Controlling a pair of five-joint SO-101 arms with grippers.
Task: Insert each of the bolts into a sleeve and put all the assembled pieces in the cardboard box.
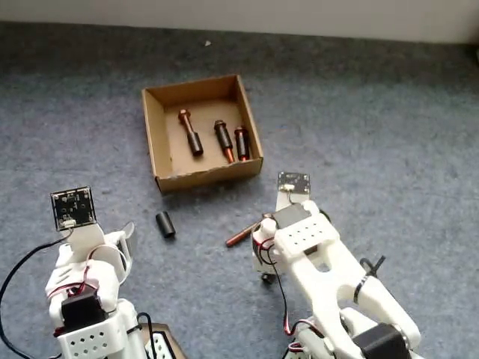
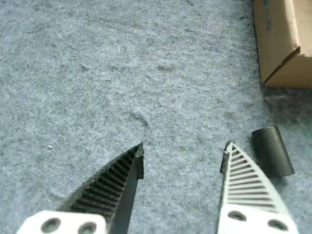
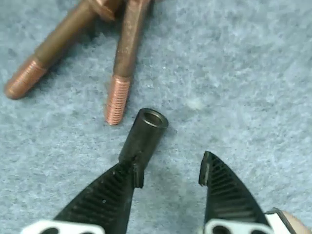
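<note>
The cardboard box [image 1: 157, 142] at the back middle of the table holds three bolts, each in a black sleeve [image 1: 194, 134]. One loose black sleeve [image 1: 165, 224] lies in front of the box, also seen as the sleeve [image 2: 272, 151] just outside the pale finger of my open left gripper [image 2: 185, 151]. My right gripper [image 3: 170, 170] is open above the carpet. A second black sleeve [image 3: 145, 136] lies at the tip of its dark finger, not between the fingers. Two copper bolts [image 3: 124, 63] [image 3: 53, 53] lie just beyond. One copper bolt [image 1: 241, 235] shows beside the right arm [image 1: 299, 232].
Everything rests on grey carpet [image 1: 374, 134]. A corner of the box [image 2: 282, 44] stands a short way beyond the left gripper. The left arm [image 1: 86, 284] sits at the near left. A pale wall edge runs along the far side.
</note>
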